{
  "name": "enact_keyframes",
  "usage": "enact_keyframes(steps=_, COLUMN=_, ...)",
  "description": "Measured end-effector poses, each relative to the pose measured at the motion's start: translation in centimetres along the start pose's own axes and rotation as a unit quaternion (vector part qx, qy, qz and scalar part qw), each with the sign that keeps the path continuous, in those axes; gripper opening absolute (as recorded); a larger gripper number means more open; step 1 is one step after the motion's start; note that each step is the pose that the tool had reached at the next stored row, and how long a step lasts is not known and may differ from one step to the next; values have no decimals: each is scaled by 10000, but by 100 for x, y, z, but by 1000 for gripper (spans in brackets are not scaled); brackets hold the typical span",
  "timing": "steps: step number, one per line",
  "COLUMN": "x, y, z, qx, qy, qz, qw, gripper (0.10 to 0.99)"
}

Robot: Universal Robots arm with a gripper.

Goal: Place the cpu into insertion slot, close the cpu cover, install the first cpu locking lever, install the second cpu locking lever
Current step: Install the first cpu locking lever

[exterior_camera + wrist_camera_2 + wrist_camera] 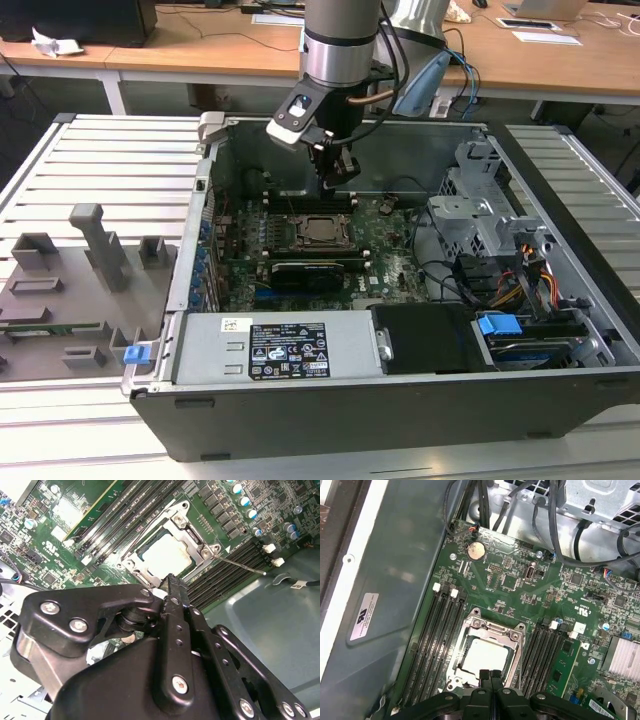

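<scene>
My fingers (484, 677), pressed together, hover at the edge of the cpu (487, 655). The cpu cover (492, 629) lies closed around it.

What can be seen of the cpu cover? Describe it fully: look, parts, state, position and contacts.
The cpu cover is a thin silver-grey metal frame with a large square window. It lies flat, closed down over the cpu, whose pale face shows through the window. It sits on the green motherboard with black memory slots on two sides. The gripper, shut, hangs at one edge of the frame; whether it touches cannot be told.
</scene>
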State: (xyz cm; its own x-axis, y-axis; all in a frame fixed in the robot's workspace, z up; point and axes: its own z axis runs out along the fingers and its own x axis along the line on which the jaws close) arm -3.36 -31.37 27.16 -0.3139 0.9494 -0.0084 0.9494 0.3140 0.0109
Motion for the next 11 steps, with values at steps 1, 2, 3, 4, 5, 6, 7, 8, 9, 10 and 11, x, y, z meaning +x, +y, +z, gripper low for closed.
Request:
enact_keyframes(steps=1, x=0, y=0, z=0, qx=0, qy=0, qz=-4, qw=10000, gripper=110)
enact_keyframes(steps=2, x=0, y=0, z=0, qx=0, qy=0, qz=-9, qw=10000, gripper=110)
enact_keyframes(steps=3, x=0, y=0, z=0, qx=0, qy=0, qz=-14, qw=10000, gripper=110)
enact_keyframes(steps=4, x=0, y=0, z=0, qx=0, qy=0, qz=-19, qw=10000, gripper=110)
enact_keyframes(steps=5, x=0, y=0, z=0, qx=0, qy=0, qz=-24, qw=10000, gripper=110)
enact_keyframes(steps=6, x=0, y=0, z=0, qx=0, qy=0, qz=-31, qw=10000, gripper=110)
enact_keyframes(steps=7, x=0, y=0, z=0, qx=0, qy=0, qz=-36, qw=10000, gripper=110)
enact_keyframes(steps=8, x=0, y=0, z=0, qx=0, qy=0, qz=-45, qw=10000, gripper=110)
enact_keyframes(steps=9, x=0, y=0, z=0, qx=0, qy=0, qz=-54, qw=10000, gripper=110)
enact_keyframes(steps=10, x=0, y=0, z=0, qx=0, qy=0, qz=-59, qw=10000, gripper=110)
enact_keyframes(steps=11, x=0, y=0, z=0, qx=0, qy=1, qz=-70, qw=10000, gripper=110)
